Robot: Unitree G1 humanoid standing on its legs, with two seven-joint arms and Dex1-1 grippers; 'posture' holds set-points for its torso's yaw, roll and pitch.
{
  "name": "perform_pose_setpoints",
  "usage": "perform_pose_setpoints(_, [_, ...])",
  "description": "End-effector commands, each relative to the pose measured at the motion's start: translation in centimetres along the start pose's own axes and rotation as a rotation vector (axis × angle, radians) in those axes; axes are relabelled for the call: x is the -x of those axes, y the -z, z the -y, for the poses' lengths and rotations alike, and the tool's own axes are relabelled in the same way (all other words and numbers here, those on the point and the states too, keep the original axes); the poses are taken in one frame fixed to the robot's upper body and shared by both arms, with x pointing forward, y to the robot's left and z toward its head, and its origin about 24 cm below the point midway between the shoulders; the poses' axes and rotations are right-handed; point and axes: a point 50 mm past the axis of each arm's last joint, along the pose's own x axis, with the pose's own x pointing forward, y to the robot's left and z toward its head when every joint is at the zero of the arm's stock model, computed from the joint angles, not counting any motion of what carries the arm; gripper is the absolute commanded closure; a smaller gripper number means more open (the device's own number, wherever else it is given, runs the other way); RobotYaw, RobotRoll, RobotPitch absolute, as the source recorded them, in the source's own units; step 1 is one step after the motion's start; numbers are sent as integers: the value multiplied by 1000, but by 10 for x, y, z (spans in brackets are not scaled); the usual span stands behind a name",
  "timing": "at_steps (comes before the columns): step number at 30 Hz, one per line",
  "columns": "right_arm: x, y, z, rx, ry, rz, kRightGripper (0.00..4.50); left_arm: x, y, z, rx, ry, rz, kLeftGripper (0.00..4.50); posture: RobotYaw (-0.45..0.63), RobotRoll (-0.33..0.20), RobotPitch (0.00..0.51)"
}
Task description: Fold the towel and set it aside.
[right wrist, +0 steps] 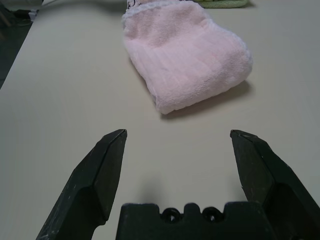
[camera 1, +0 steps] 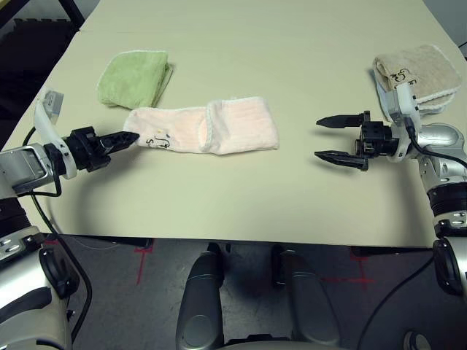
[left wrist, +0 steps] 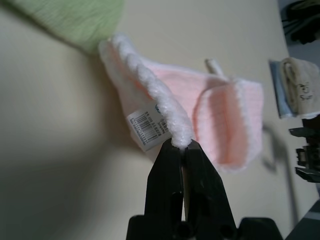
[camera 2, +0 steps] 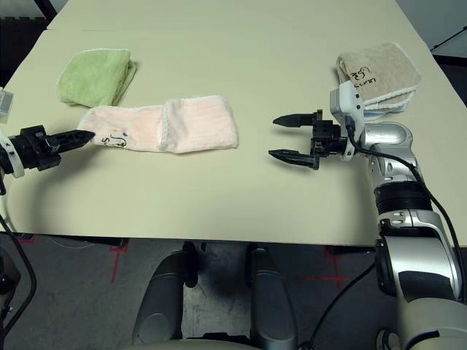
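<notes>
Now 4 towels on table: L gripper (camera 1: 133, 137) fingers pinch pink towel (camera 1: 219, 127) edge, R gripper (camera 1: 340, 138) fingers wide, empty.

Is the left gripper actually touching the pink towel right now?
Touching. The left wrist view shows the left gripper shut on the pink towel, its white trimmed edge pinched between the fingertips beside the barcode tag.

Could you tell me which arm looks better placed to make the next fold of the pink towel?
Left: its gripper is shut on the towel edge, while the right gripper hangs open, apart from it.
</notes>
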Motion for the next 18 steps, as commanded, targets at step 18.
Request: perform_pose_setpoints(18, [-6, 0, 11, -90, 133, 46, 0, -31, 25, 101, -269, 540, -330, 4461, -15, 0, 239])
